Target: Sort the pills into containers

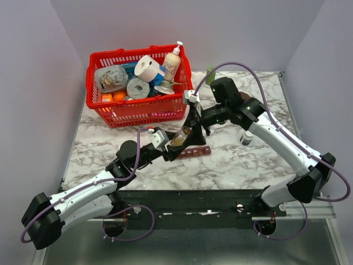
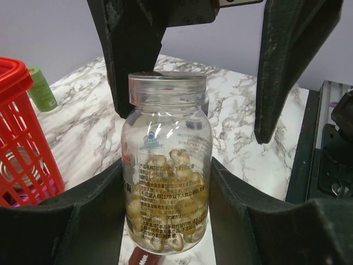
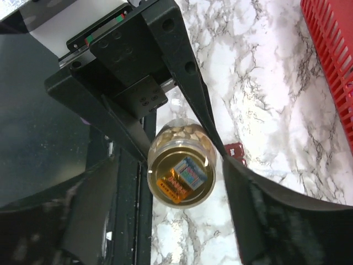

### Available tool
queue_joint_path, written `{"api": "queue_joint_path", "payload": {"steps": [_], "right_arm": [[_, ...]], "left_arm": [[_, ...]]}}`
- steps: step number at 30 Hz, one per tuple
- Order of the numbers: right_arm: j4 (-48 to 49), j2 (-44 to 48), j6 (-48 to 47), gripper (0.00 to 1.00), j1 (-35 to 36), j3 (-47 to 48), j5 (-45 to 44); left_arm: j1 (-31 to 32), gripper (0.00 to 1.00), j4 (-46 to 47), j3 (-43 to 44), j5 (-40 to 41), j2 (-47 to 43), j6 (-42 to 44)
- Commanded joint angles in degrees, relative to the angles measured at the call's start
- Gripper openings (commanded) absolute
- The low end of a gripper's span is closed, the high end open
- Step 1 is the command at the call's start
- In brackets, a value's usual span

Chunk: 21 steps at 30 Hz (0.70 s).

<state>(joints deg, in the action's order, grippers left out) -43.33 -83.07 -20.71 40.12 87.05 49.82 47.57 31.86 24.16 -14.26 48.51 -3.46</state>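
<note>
Black metal framing (image 1: 193, 201) edges the marble counter (image 1: 237, 165) on the near side of the clear bottle (image 2: 165, 165). The left claw (image 2: 165, 204) reaches in from that side and is clamped on the bottle's lower body, one finger pressed to each flank. The pills (image 2: 171, 182), small and amber, lie heaped inside the bottle's lower half.

The containers (image 1: 194, 151), a dark maroon strip of joined compartments, lie on the counter just beside the bottle's base, to its right; a maroon corner shows under the base in the left wrist view, and the left claw hides part of that end.

The right claw (image 3: 172, 165) comes from the bottle's far right and stands spread wide, a finger on either side of the bottle's neck, gripping nothing; its dark fingers block much of the counter beyond.

A dark white-capped bottle (image 1: 246, 138) stands well right of the clear bottle. A red basket (image 1: 143, 110) sits beyond it to the left, holding a paper roll (image 1: 148, 67) and a pump bottle (image 1: 172, 62). A green cylinder (image 1: 210, 72) stands at the back, right of the basket. The counter is white marble veined grey; pale lavender-grey walls (image 1: 220, 27) close it in on three sides.
</note>
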Motion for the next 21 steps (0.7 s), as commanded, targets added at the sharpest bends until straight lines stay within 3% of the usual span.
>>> {"api": "queue_joint_path", "payload": {"steps": [1,2,4,5,8,10,13,14,16,17,21], "right_arm": [[0.1,-1.2,3.2,0.77,0.0,0.6,3.3],[0.1,-1.3,3.2,0.67,0.0,0.6,3.0],[0.0,-1.4,3.2,0.58,0.0,0.4,2.6],[0.1,-1.1,3.1,0.47,0.0,0.2,2.0],[0.6,-0.4,2.9,0.27,0.0,-0.9,0.9],[0.8,-0.1,2.3,0.22,0.0,-1.7,0.2],[1.1,1.4,1.2,0.19,-0.1,-3.8,-2.4],[1.5,1.8,0.9,0.18,-0.2,-4.4,-4.3],[2.0,3.3,1.2,0.17,-0.9,-6.6,-5.7],[2.5,3.8,1.4,0.17,-1.4,-7.5,-6.8],[3.8,6.2,1.5,0.17,-5.5,-12.2,-12.8]], "left_arm": [[-0.3,0.00,2.1,0.5,-2.2,1.4,-0.5],[-0.3,0.00,2.4,0.4,-2.0,1.5,-0.5],[-0.3,0.00,2.6,0.4,-1.7,1.8,-0.7],[-0.3,0.00,2.5,0.4,-1.6,1.8,-0.7],[-0.3,0.00,2.1,0.7,-1.4,2.0,-1.0],[-0.3,0.00,1.7,0.8,-0.8,1.9,-1.1],[-0.4,0.26,1.5,0.8,0.1,1.1,-2.2],[-0.4,0.50,1.5,0.7,0.4,1.0,-2.6],[-0.5,0.77,0.7,0.6,0.6,-0.1,-2.9],[-0.5,0.99,0.1,0.6,0.5,-0.5,-2.7],[-1.0,0.99,-7.0,2.5,-0.2,-3.4,0.7]]}}
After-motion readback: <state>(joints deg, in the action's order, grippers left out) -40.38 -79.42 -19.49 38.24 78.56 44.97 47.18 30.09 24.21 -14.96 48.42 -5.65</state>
